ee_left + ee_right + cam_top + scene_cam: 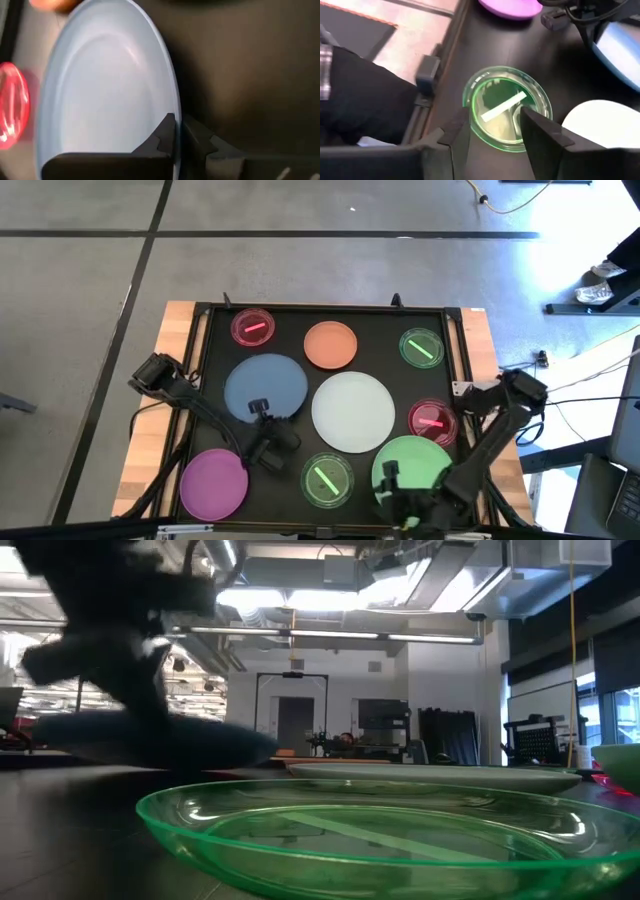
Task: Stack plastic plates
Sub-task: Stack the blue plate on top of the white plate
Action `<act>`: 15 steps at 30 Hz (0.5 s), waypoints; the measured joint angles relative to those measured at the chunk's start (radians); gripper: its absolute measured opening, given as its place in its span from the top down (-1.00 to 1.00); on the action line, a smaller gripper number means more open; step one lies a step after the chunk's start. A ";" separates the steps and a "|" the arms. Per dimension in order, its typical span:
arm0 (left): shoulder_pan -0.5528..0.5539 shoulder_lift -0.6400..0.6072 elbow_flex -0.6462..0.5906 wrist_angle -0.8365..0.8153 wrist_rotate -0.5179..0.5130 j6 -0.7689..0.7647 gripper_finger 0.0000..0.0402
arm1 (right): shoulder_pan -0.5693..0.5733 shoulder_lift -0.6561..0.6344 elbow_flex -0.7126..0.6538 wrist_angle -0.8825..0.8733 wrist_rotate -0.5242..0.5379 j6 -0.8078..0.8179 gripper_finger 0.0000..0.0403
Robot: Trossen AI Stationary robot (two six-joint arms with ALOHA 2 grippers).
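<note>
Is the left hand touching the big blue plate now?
Touching. In the left wrist view, the left hand has one finger on each side of the blue plate rim, pinching it.

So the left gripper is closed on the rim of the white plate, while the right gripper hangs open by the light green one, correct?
Not quite. The left gripper is on the rim of the blue plate, not the white plate, which lies untouched beside it; the high and left wrist views show this. The right gripper does hang open, at the light green plate.
</note>
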 joint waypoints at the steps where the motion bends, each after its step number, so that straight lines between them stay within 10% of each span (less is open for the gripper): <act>1: 0.000 0.000 0.018 0.000 -0.016 0.018 0.93 | 0.011 -0.010 0.000 -0.002 0.010 0.000 0.20; 15: -0.009 -0.002 0.122 0.336 -0.160 0.471 0.93 | 0.063 -0.039 0.000 -0.036 0.087 0.027 0.20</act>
